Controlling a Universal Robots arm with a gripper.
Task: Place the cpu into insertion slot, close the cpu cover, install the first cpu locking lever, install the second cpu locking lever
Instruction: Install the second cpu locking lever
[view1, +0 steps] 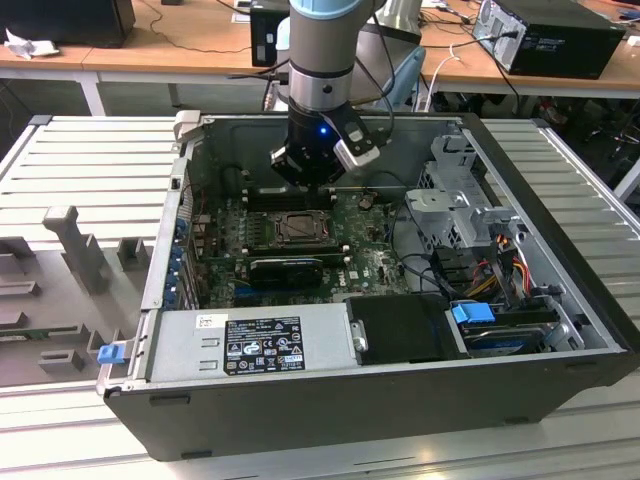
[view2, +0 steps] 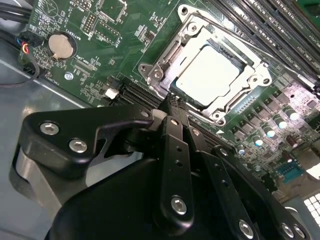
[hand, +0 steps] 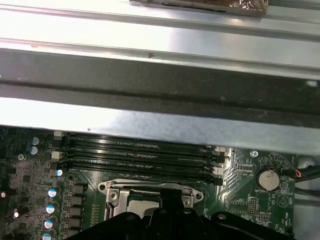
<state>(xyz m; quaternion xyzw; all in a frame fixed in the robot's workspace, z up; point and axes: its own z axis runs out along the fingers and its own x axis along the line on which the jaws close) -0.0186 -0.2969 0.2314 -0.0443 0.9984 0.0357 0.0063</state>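
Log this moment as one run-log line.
hand: over socket edge | cpu: seated in insertion slot | cpu cover: down

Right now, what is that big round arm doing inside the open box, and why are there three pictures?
The box is an open computer case, and the arm is a robot. One camera watches from outside; two more ride on the arm's wrist, looking down close. At the arm's end is a gripper, its black pinching hand. It hangs just above the green motherboard, near the insertion slot. In the second wrist view, the cpu, a pale square chip, already lies in that slot, and the cpu cover, a thin metal frame, lies around it. The gripper carries nothing I can see.
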